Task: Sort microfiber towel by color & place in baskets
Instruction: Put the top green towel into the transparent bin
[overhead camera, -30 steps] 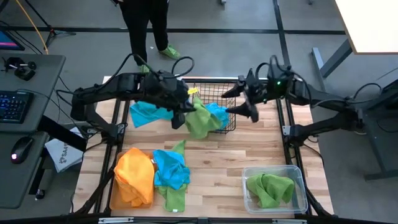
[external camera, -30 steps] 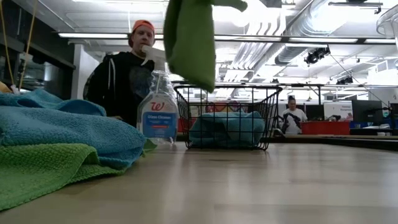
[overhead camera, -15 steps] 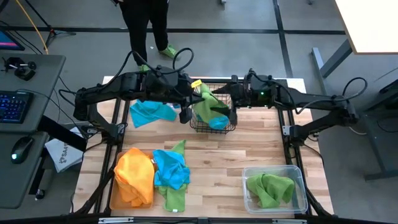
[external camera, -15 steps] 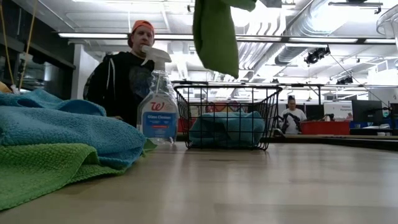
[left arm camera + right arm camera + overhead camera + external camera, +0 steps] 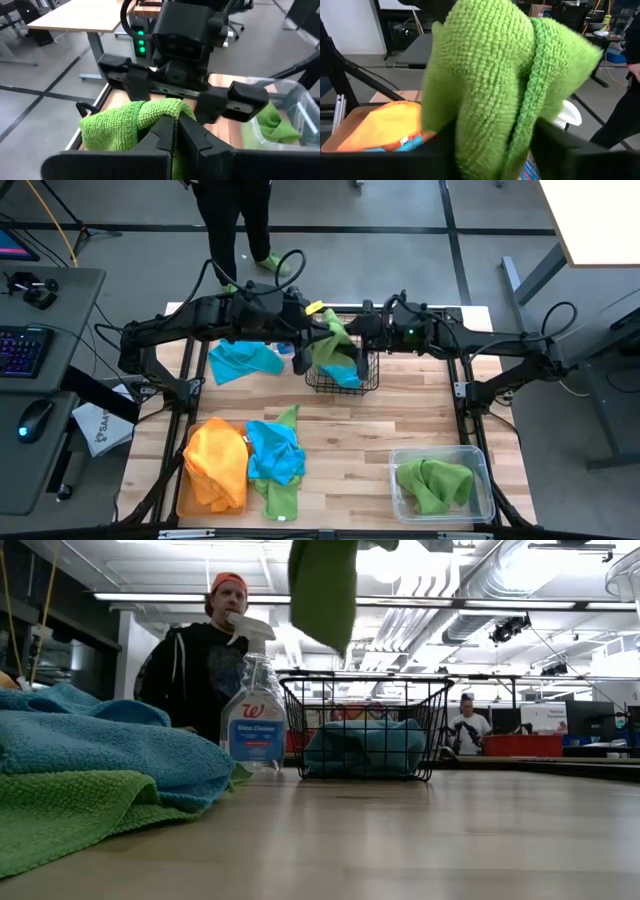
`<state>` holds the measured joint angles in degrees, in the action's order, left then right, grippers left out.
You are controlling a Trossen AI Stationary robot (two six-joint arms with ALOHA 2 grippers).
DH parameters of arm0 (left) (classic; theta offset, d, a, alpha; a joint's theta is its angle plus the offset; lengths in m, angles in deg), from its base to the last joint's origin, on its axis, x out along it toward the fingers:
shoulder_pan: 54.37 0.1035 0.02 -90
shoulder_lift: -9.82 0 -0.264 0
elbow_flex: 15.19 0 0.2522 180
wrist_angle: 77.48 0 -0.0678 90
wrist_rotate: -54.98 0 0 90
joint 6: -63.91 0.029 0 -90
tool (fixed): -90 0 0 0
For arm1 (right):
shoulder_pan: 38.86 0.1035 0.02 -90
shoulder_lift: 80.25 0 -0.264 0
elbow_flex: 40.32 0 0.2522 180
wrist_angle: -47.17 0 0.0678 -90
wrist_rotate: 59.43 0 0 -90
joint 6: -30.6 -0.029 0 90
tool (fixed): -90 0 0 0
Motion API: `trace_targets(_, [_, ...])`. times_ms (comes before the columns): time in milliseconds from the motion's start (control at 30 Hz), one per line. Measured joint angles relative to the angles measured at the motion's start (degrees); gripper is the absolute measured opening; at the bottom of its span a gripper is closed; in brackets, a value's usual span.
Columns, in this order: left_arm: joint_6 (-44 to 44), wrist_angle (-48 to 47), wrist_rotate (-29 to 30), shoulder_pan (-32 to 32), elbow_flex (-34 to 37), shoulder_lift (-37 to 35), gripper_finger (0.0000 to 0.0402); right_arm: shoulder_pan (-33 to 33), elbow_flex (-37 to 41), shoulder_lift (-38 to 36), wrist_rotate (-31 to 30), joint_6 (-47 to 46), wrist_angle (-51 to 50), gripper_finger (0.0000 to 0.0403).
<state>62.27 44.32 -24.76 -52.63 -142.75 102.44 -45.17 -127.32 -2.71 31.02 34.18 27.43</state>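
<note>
Hanging above the black wire basket (image 5: 342, 363) at the upper centre of the high view, the green towel (image 5: 333, 348) now sits between both arms, where a second ago the left pincer (image 5: 300, 356) alone carried it and the right pincer (image 5: 362, 332) stood off to the basket's right. The right arm has swung in over the basket's far edge and its pincer now meets the cloth. In the left wrist view the left pincer's fingers (image 5: 167, 134) are pinched together on a fold of green towel, so it grips the cloth. The right wrist view is filled by green towel (image 5: 505, 85); I cannot tell whether that pincer has clamped yet.

This reads as a handover, likely so the right arm can carry the green towel to the clear tub (image 5: 478, 460) at the lower right, which already holds green cloth. A blue towel (image 5: 349, 376) lies in the wire basket. Other towels wait elsewhere on the surface (image 5: 350, 440): blue (image 5: 243, 360) at upper left, orange (image 5: 215, 462), blue and green at lower left
</note>
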Motion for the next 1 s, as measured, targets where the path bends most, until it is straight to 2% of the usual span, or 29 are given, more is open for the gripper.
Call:
trace_targets(100, [-1.2,1.0,0.3,0.2,0.0,0.0,0.0001,0.0,0.0,-0.3,0.9,-0.1,0.2,0.0045])
trace_targets(133, [-1.2,1.1,0.8,0.2,0.0,0.0,0.0001,-0.1,0.0,-0.5,1.5,0.0,0.2,0.0026])
trace_targets(233, [-1.5,0.6,2.2,0.8,0.0,-0.2,0.0012,-0.9,0.0,-2.5,1.7,-1.0,-1.8,0.0026])
trace_targets(300, [-2.6,-2.3,3.0,1.6,0.1,-1.1,0.0030,-1.8,0.0,-5.0,1.6,-0.4,-5.4,0.0010])
trace_targets(467, [-6.3,-12.6,8.4,3.5,0.4,-4.3,0.0091,-4.6,0.0,-13.4,1.1,-1.2,-18.4,0.0006])
trace_targets(567, [-7.8,-15.6,10.0,4.2,3.8,-6.2,0.0126,-4.3,0.0,-18.7,1.6,-3.1,-26.2,0.0005])
trace_targets(667, [-10.5,-12.4,9.8,4.3,10.1,-9.0,0.0153,-2.0,0.0,-23.5,2.9,-6.8,-33.4,0.0003])
trace_targets(767, [-12.9,-3.1,9.7,4.3,19.6,-12.7,0.0170,2.1,0.0,-27.4,3.2,-11.9,-39.6,0.0003])
trace_targets(867, [-16.0,8.5,8.7,4.2,30.6,-16.3,0.0177,8.5,0.0,-29.9,3.2,-18.6,-43.5,0.0002])
trace_targets(1000, [-20.8,20.4,7.5,4.2,42.6,-20.4,0.0176,19.7,0.0,-30.4,0.8,-26.9,-43.8,0.0001])
